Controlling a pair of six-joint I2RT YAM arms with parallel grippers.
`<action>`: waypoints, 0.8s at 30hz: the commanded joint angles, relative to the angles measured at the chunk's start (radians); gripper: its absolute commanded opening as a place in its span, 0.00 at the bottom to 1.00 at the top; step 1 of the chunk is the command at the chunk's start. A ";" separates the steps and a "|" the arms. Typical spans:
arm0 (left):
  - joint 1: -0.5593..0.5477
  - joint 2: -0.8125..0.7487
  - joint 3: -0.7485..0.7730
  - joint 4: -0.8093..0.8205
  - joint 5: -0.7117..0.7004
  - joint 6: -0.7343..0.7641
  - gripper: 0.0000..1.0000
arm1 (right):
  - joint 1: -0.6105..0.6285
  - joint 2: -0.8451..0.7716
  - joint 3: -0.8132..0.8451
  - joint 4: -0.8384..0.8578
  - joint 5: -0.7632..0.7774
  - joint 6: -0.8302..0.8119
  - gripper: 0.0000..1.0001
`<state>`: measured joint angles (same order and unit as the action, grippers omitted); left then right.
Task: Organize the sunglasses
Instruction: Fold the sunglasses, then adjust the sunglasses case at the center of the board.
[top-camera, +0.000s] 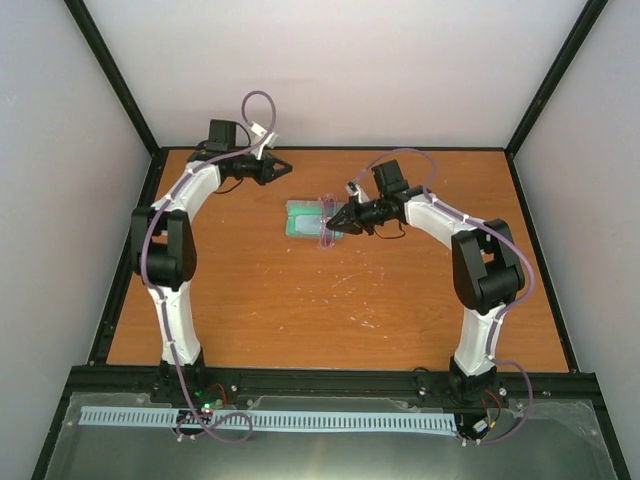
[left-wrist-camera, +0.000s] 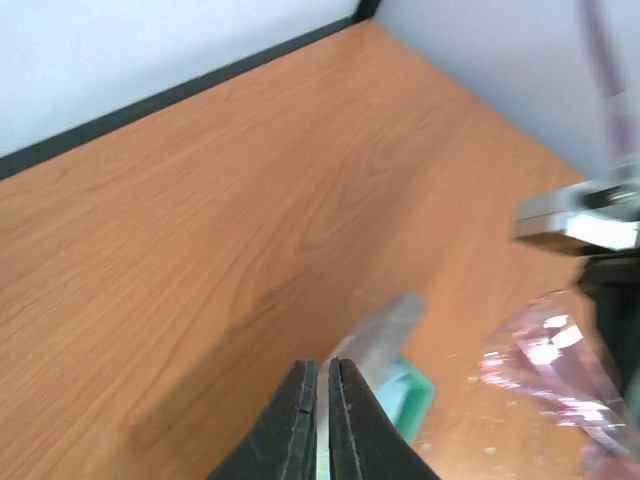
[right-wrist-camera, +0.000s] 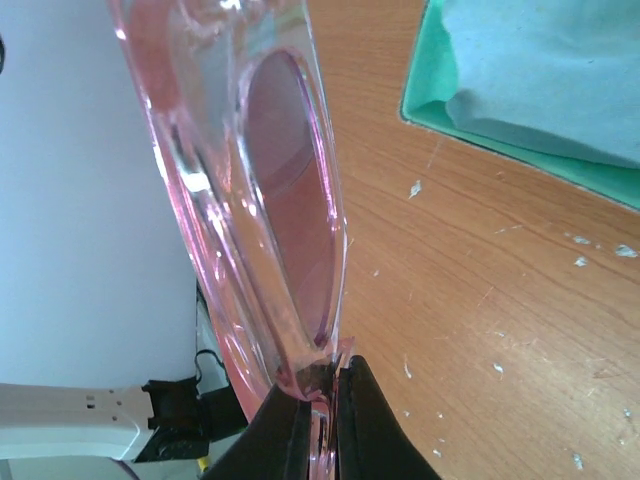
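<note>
Clamping the sunglasses (right-wrist-camera: 270, 200) in your right gripper (right-wrist-camera: 322, 400) near the open case (top-camera: 292, 218), left gripper (left-wrist-camera: 322, 375) closed empty, you've yet to stow them.

A grey case (right-wrist-camera: 600, 178) is seen lying open near the middle of the orange wood-grain counter (top-camera: 300, 300), its green lining exposed. A pale blue-grey cloth (right-wrist-camera: 540, 60) is laid inside it. The counter is flecked with small white scuffs and is bounded by black rails (top-camera: 330, 380) and pale walls (top-camera: 340, 70)

glossy clear plastic sunglasses (right-wrist-camera: 262, 200), scuffed wood-grain table (top-camera: 300, 300), matt cloth (right-wrist-camera: 545, 70)
</note>
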<state>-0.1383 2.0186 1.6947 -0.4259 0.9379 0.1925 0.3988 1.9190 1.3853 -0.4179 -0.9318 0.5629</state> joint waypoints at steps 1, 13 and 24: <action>-0.010 0.132 0.091 -0.181 -0.157 0.148 0.07 | -0.004 -0.055 -0.026 0.073 0.071 0.064 0.03; -0.009 0.308 0.207 -0.271 -0.244 0.220 0.08 | -0.018 -0.133 -0.153 0.171 0.206 0.178 0.03; -0.027 0.273 0.104 -0.260 -0.120 0.152 0.07 | -0.020 -0.076 -0.193 0.268 0.314 0.290 0.03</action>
<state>-0.1486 2.3344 1.8603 -0.6868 0.7551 0.3691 0.3859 1.8156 1.1824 -0.2195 -0.6815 0.7937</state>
